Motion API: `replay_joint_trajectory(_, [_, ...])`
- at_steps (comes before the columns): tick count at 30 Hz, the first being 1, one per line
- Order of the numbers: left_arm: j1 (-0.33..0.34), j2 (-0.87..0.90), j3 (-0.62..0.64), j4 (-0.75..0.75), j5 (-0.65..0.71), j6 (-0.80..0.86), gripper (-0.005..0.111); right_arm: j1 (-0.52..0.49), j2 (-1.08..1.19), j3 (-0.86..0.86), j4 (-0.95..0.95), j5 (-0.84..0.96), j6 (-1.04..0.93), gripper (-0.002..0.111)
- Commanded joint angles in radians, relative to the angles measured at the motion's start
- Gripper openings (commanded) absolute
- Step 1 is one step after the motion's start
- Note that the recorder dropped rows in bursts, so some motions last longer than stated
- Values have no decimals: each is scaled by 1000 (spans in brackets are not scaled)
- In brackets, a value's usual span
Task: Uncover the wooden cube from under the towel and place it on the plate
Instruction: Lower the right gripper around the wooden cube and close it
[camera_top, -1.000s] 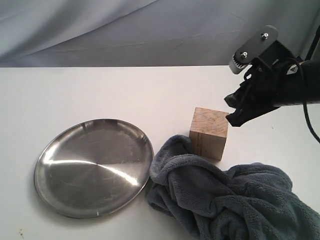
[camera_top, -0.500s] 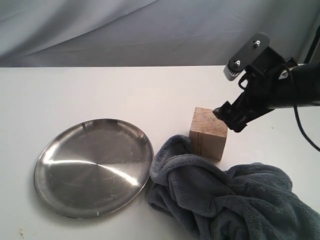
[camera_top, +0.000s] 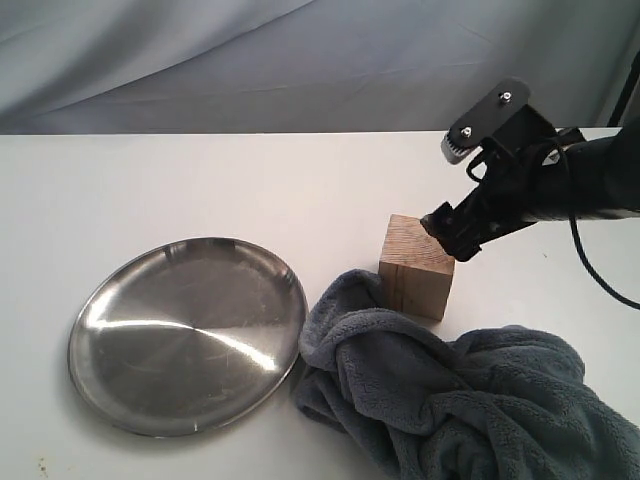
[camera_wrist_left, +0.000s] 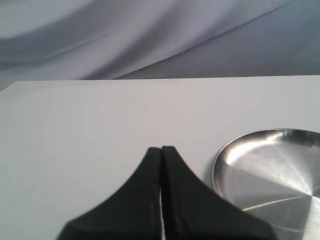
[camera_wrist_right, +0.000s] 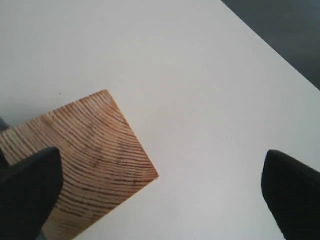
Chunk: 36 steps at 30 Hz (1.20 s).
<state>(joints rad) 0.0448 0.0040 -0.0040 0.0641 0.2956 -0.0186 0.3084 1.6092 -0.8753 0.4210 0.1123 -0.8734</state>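
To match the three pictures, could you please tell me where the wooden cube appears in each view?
Exterior view: the wooden cube stands right of centre, just beyond the towel, below the right gripper.
Left wrist view: not in it; the plate shows instead.
Right wrist view: its ringed face lies beside one dark fingertip.
Shared landmark: the white table, in all three views.

I note the pale wooden cube (camera_top: 417, 266) upright and uncovered centre-right, the blue-grey towel (camera_top: 450, 400) bunched just beside it lower right, the shiny steel plate (camera_top: 190, 335) lower left.
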Motion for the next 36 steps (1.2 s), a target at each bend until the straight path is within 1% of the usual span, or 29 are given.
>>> replay_joint_trajectory(1, [2, -4, 4, -2, -11, -4, 0, -6, 3, 1, 155, -7, 30, 105])
replay_joint_trajectory(3, [2, -4, 4, -2, -11, -4, 0, -1, 3, 1, 131, -23, -34, 105])
replay_joint_trajectory(5, [2, -4, 4, -2, -11, -4, 0, -1, 3, -6, 94, -1, -78, 105])
replay_joint_trajectory(8, [2, -4, 4, -2, -11, -4, 0, -29, 3, -70, 50, 119, -97, 105])
replay_joint_trajectory(11, [2, -4, 4, -2, -11, -4, 0, -65, 3, -174, 34, 282, -122, 105])
replay_joint_trajectory(14, [2, -4, 4, -2, -11, -4, 0, -106, 15, -300, 43, 502, -185, 105])
replay_joint_trajectory(18, [2, -4, 4, -2, -11, -4, 0, -131, 76, -450, 40, 810, -250, 105])
replay_joint_trajectory(20, [2, -4, 4, -2, -11, -4, 0, -131, 122, -487, 36, 894, -252, 105])
replay_joint_trajectory(26, [2, -4, 4, -2, -11, -4, 0, -131, 227, -495, 59, 862, -234, 105])
replay_joint_trajectory(36, [2, -4, 4, -2, -11, -4, 0, -129, 245, -495, 113, 855, -221, 105])
